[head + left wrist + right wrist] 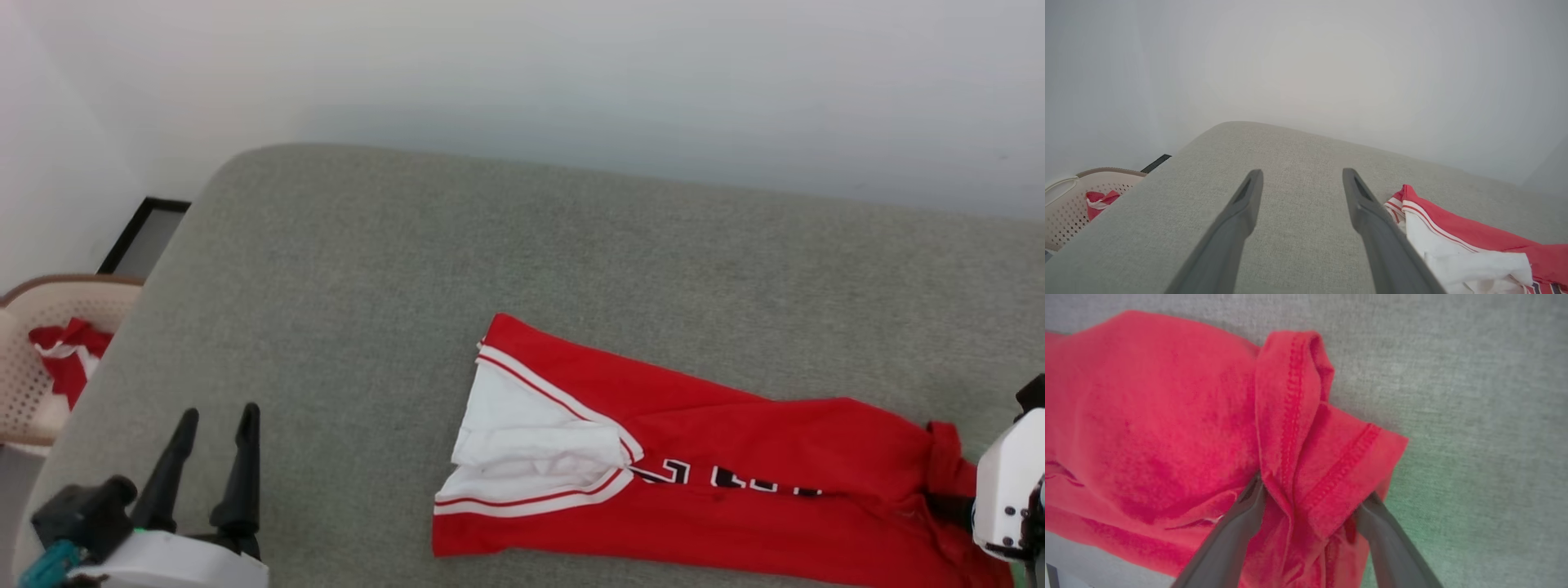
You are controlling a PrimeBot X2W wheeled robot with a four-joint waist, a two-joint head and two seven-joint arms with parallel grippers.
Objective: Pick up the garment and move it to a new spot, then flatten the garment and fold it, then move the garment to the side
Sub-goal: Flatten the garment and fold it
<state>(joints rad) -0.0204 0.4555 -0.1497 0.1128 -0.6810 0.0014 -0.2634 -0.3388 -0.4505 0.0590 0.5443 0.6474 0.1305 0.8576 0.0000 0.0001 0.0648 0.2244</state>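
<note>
Grey cushion [367, 286], right gripper [1312, 492] wide around garment [1147, 396]

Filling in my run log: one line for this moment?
garment: lies on grey cushion | left gripper: open, empty, off garment | right gripper: open, straddling bunched red hem

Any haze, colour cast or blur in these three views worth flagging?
Head view: even, soft light, no glare on the garment. Left wrist view: milky haze, washed-out colours. Right wrist view: hem stitching sharp, right gripper's fingers blurred, green cast on the grey upholstery.
</note>
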